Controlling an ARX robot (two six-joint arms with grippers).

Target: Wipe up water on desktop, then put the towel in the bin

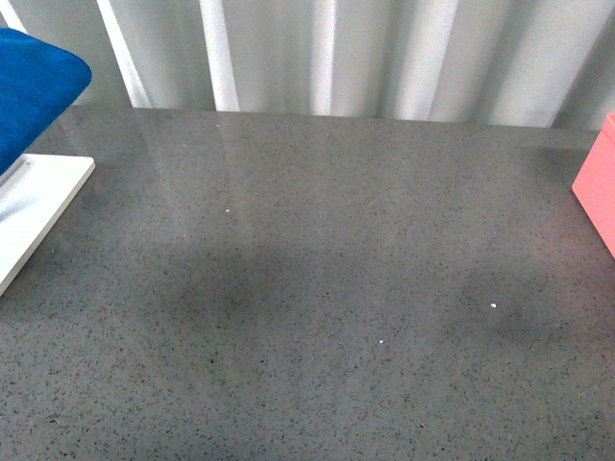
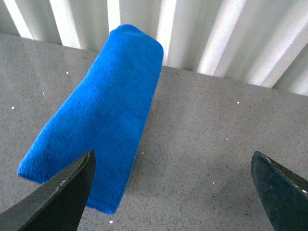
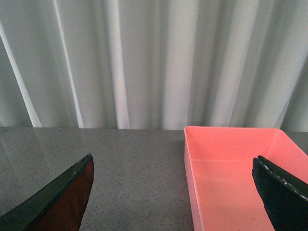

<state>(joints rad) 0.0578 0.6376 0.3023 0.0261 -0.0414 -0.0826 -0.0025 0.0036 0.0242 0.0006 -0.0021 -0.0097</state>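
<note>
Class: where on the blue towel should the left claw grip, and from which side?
Grip the towel at the end nearest the claw, coming down from above across its narrow width. It stands up as a long folded strip on the desktop, and the open left claw looks wide enough to span it.

I am finding the middle of the desk (image 1: 317,288) open; the towel (image 1: 34,91) is crowding its left edge, the pink bin (image 1: 598,182) its right.
</note>
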